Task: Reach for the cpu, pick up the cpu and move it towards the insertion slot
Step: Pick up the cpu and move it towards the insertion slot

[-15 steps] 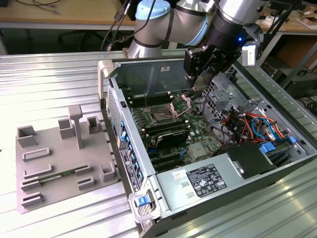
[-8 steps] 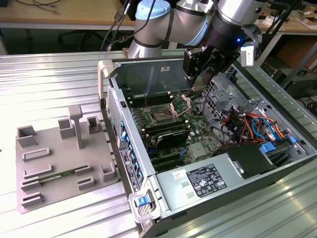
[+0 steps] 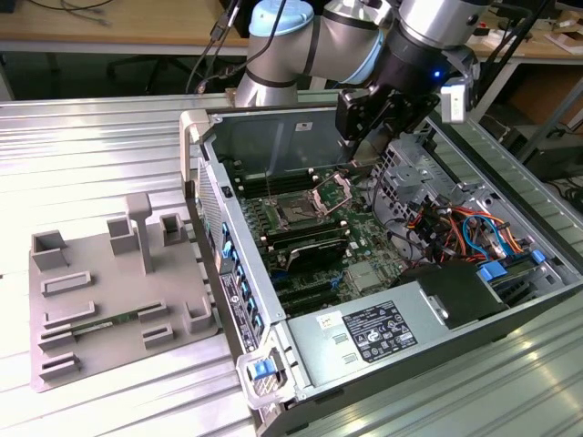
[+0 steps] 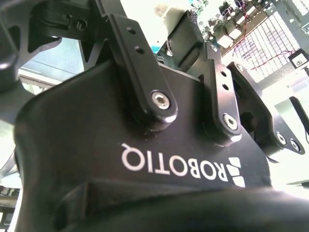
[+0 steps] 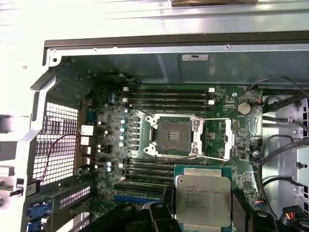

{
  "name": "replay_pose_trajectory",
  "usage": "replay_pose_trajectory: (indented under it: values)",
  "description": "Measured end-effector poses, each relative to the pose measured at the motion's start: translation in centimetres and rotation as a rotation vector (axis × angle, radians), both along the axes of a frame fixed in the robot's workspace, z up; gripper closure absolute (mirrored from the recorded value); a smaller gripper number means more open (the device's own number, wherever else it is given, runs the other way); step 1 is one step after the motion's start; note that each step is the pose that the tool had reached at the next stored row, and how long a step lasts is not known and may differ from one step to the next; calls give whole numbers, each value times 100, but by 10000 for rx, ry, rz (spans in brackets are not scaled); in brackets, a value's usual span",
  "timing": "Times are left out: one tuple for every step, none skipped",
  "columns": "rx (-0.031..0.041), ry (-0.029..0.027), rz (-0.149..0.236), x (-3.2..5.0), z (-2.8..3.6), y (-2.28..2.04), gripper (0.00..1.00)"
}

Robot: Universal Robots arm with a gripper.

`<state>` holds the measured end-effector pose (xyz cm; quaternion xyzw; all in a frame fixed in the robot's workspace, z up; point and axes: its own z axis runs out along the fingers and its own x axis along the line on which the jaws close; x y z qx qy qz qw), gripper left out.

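The cpu (image 5: 202, 192), a flat square chip with a silvery metal top, sits between my gripper's two black fingers (image 5: 167, 199) in the first wrist view. My gripper (image 5: 203, 205) is shut on the cpu. The insertion slot (image 5: 175, 136) is a dark square socket with its shiny bracket (image 5: 229, 139) swung open beside it. The held cpu hangs a short way off from the slot, over the memory slots next to it. In the exterior view my gripper (image 3: 363, 146) hovers inside the open computer case, above and behind the insertion slot (image 3: 296, 213). The second wrist view shows the gripper's black body (image 4: 145, 145) up close.
Long black memory slots (image 5: 169, 94) flank the socket on both sides. A drive cage with red and blue cables (image 3: 446, 223) stands at the exterior view's right, and the power supply (image 3: 373, 332) lies in front. A grey plastic tray (image 3: 109, 291) rests on the metal table at the left.
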<state>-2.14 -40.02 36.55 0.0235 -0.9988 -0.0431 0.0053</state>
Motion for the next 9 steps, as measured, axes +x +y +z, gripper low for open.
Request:
replay_pose_trajectory:
  values:
    - [0,0,0,0,-2,1,45]
    - [0,0,0,0,-5,3,45]
    - [0,0,0,0,-7,4,45]
    - [0,0,0,0,-10,6,45]
    - [0,0,0,0,-11,7,45]
    - [0,0,0,0,-13,8,45]
    - [0,0,0,0,-16,9,45]
    - [0,0,0,0,-18,10,45]
    - [0,0,0,0,-20,11,45]
